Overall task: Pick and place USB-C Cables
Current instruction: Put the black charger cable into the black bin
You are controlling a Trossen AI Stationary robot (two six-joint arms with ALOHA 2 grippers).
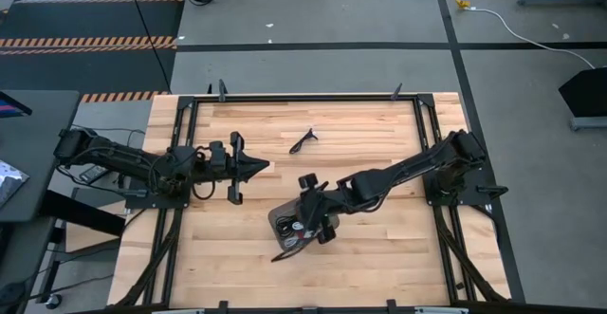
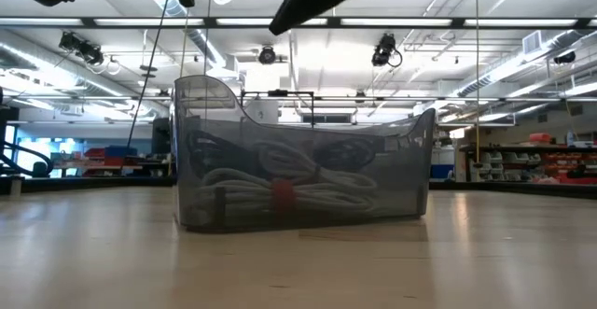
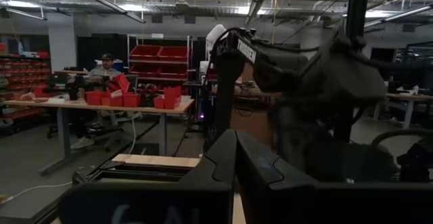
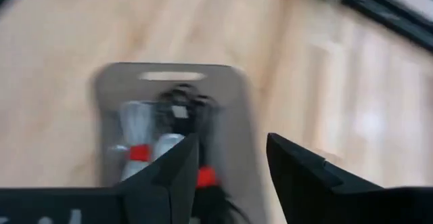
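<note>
A grey translucent tray stands on the wooden table near its middle. In it lie several coiled USB-C cable bundles: white ones tied with red bands and black ones. One loose black cable lies on the table toward the far edge. My right gripper hovers above the tray's right side, pointing down, open and empty. My left gripper is shut and empty at the left, held level above the table.
Black frame rails run along the table's far edge and both sides. Bare wood lies between the tray and the loose cable. In the left wrist view a person sits at a table with red bins in the room beyond.
</note>
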